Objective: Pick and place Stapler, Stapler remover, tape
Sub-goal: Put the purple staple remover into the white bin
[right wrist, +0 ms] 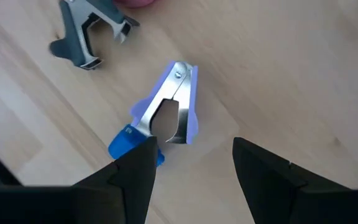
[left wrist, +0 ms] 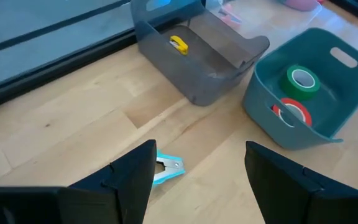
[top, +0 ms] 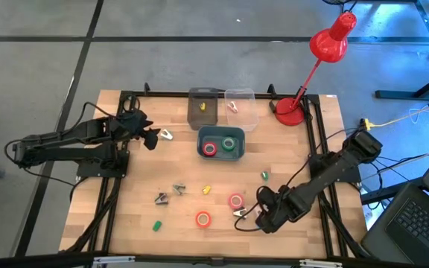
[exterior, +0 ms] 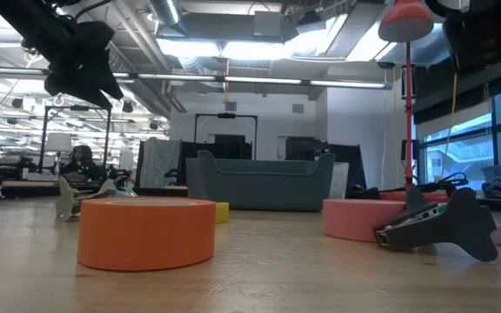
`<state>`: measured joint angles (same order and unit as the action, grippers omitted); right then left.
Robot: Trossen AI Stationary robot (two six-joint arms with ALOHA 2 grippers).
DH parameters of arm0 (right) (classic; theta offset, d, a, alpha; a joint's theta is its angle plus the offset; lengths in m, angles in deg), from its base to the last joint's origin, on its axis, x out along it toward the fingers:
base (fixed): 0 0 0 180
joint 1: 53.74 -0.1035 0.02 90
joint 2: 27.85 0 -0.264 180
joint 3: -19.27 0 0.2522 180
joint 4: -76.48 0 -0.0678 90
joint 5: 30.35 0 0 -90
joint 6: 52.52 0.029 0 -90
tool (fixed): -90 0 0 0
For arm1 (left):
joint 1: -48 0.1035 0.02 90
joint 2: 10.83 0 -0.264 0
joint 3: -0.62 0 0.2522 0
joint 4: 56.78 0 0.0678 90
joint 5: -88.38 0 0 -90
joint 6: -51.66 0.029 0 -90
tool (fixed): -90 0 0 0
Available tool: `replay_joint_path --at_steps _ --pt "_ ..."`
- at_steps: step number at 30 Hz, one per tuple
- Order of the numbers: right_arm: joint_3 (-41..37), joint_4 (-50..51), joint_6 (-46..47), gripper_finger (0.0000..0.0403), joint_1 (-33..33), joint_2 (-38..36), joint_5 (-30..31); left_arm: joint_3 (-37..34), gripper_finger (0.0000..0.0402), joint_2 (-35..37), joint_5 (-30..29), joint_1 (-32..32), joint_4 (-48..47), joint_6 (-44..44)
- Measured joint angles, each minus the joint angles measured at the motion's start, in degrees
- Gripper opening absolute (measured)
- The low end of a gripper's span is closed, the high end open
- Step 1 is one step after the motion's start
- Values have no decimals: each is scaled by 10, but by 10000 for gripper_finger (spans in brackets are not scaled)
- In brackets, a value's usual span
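My left gripper [top: 150,137] hovers open above a pale-blue staple remover [left wrist: 166,169] that lies flat left of the teal bin [top: 202,147]. That bin holds a red tape roll [left wrist: 293,112] and a green tape roll [left wrist: 302,81]. A yellow stapler [left wrist: 178,43] lies in the grey bin [top: 203,106]. My right gripper [right wrist: 191,168] is open over a blue staple remover [right wrist: 166,112] near the table's front right, with a dark grey staple remover [right wrist: 89,37] just beyond. A pink tape roll [top: 235,199] and an orange tape roll [top: 202,219] lie flat on the wood.
A clear bin [top: 240,109] stands beside the grey one at the far edge, and a red desk lamp [top: 289,112] stands at the far right corner. Two more staple removers [top: 170,193], a yellow piece [top: 205,189] and small green blocks [top: 156,224] lie across the near half.
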<state>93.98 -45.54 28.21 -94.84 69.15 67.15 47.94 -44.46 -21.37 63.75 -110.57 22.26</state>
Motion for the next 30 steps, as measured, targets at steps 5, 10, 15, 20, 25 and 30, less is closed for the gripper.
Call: replay_joint_path --at_steps 5,10,15,20,25,30 --pt "0 -13 -2 213 0 17 10 0 235 0 16 0 0 -14" --pt "0 -31 -2 213 0 33 15 0 235 0 21 0 0 -16" --pt "0 -34 -2 207 0 41 15 0 235 0 21 0 0 -28" --pt "0 -33 -4 168 0 43 18 0 235 0 22 0 0 -34" --pt "0 -33 -17 119 0 43 20 0 235 0 38 0 0 -39" --pt "0 -33 -28 69 0 43 20 0 235 0 40 0 0 -39"
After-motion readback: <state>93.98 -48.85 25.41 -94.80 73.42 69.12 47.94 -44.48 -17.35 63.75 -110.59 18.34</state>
